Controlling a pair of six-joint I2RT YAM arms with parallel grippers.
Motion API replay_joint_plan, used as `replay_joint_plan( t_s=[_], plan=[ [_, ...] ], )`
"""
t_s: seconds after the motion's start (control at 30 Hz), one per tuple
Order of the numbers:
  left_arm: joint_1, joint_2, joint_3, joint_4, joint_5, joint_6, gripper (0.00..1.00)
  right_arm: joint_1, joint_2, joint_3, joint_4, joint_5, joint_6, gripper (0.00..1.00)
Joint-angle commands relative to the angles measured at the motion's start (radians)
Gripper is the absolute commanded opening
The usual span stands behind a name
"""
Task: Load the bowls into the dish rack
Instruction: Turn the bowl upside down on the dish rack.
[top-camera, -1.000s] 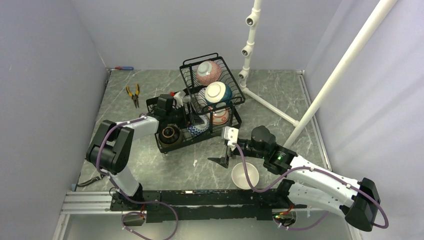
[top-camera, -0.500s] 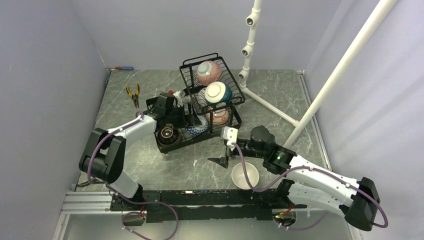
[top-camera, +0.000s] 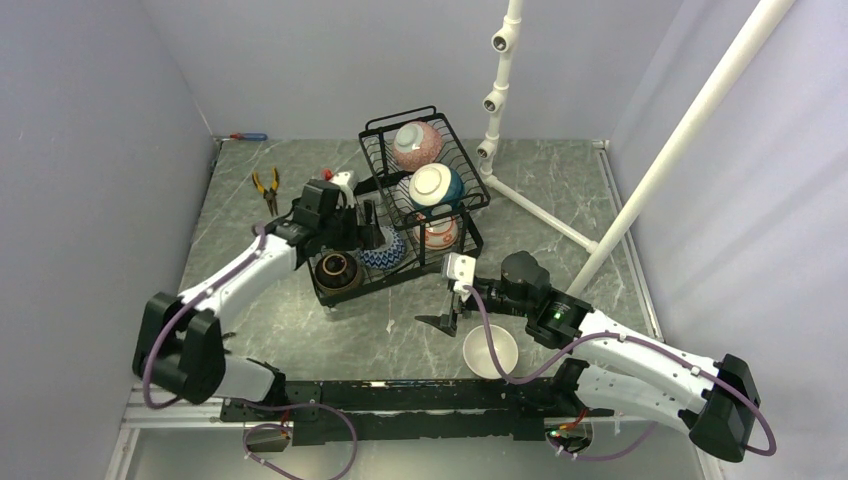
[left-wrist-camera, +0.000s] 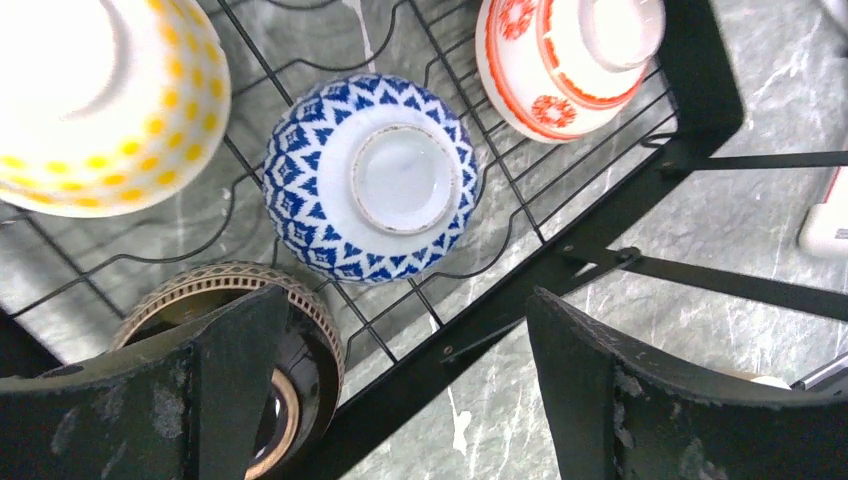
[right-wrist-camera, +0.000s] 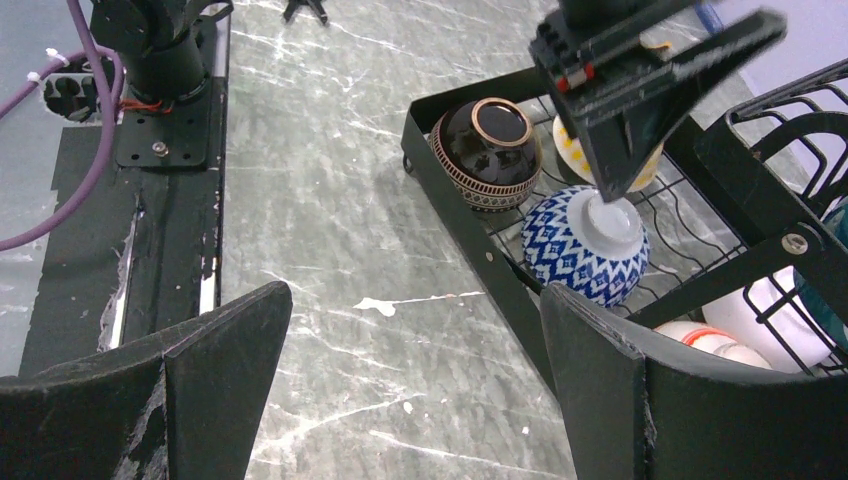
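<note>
Eight bowls (left-wrist-camera: 372, 180) are in view. Seven sit in the single dish rack (left-wrist-camera: 500, 310): one pink bowl (top-camera: 418, 143), one teal-and-white bowl (top-camera: 435, 185), one red-patterned bowl (top-camera: 437, 232), one blue-patterned bowl (top-camera: 383, 252), one brown bowl (top-camera: 338, 270), one yellow-dotted bowl (left-wrist-camera: 90, 100) and one pale bowl. One white bowl (top-camera: 490, 350) lies on the table (top-camera: 560, 190), near right. There is one pair of pliers (top-camera: 266, 188), far left, one white pipe stand (top-camera: 497, 100), far right, and two robot arms: a left arm (top-camera: 235, 280) and a right arm (top-camera: 650, 360).

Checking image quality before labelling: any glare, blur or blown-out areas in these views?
Left wrist: the yellow-dotted bowl is blown out to white, while the blue-patterned bowl is sharp. Right wrist: the right pincer shows dark, soft fingers. Top external: even light, soft shadows.
</note>
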Motion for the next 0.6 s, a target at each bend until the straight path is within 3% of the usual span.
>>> replay_joint_plan(
  t_s=[0.0, 0.43, 0.47, 0.57],
  plan=[
    [-0.004, -0.164, 0.0, -0.02, -0.094, 0.058, 0.94, 0.003, -0.016, 0.009, 0.019, -0.012, 0.012, 1.0],
    [-0.004, -0.654, -0.188, -0.085, -0.149, 0.031, 0.94, 0.003, -0.075, -0.054, -0.032, 0.101, 0.176, 1.0],
    [-0.004, -0.756, -0.263, -0.079, -0.144, 0.002, 0.94, 0.003, -0.107, -0.071, -0.046, 0.17, 0.237, 1.0],
    [-0.004, -0.837, -0.346, -0.016, -0.047, 0.025, 0.94, 0.003, -0.144, -0.082, -0.069, 0.313, 0.335, 1.0]
  ],
)
